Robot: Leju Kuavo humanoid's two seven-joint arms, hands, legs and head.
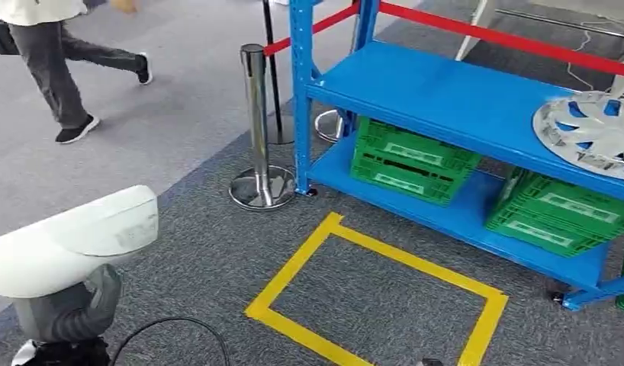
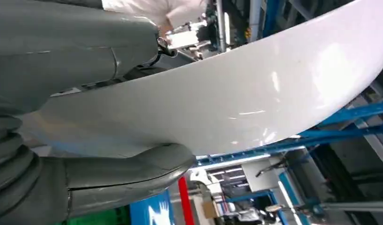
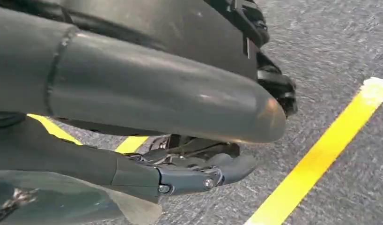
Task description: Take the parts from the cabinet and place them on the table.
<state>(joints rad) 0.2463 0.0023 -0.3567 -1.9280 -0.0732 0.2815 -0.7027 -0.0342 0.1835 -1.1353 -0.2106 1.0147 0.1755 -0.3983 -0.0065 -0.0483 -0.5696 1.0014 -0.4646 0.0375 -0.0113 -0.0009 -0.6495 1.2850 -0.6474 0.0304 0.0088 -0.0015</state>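
Note:
My left hand grips a large white curved part at the lower left of the head view. In the left wrist view the white part lies clamped between the thick grey thumb and the fingers of that hand. A silver wheel cover lies on the upper shelf of the blue cabinet at the right. My right hand hangs over the grey carpet with nothing in it, and its dark fingers are held apart from the thumb.
Green crates stand on the cabinet's lower shelf. A yellow tape rectangle marks the carpet in front of it. A chrome post with a red rope stands by the cabinet's left upright. A person walks at the far left.

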